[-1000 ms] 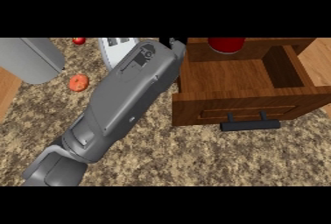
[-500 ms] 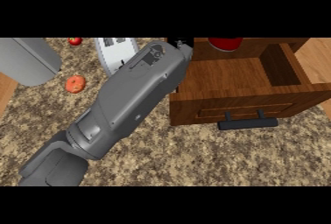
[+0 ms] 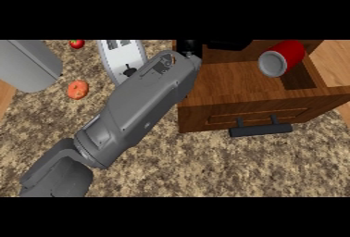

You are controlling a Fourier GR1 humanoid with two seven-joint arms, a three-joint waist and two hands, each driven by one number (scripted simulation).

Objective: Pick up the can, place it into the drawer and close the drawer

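1. Over the open drawer, toward its right rear part, sits the red can, tilted, with its grey end face turned toward the viewer and lower left.
2. Drawer: wooden, pulled out from the upper right; its front panel carries a dark bar handle that faces the speckled stone counter.
3. Can versus drawer: whether the can rests on the drawer floor, leans on the right wall or is held above it cannot be told.
4. One grey forearm runs from the lower left edge diagonally up to the drawer's left rear corner; by its entry side it reads as the left arm.
5. Left hand: only black parts show at the drawer's left rear corner and over the drawer's rear, left of the can, cut by the upper edge. How far its fingers are open, and whether they hold anything, cannot be told.
6. No second forearm or hand shows.
7. Left of the drawer, partly under the forearm: a white toaster with dark slots.
8. Further left of the drawer: an orange-red fruit on the counter, and a smaller red fruit behind it near the top edge.
9. Far left of the drawer: a large grey rounded object, cut by the edge; its kind is unclear.
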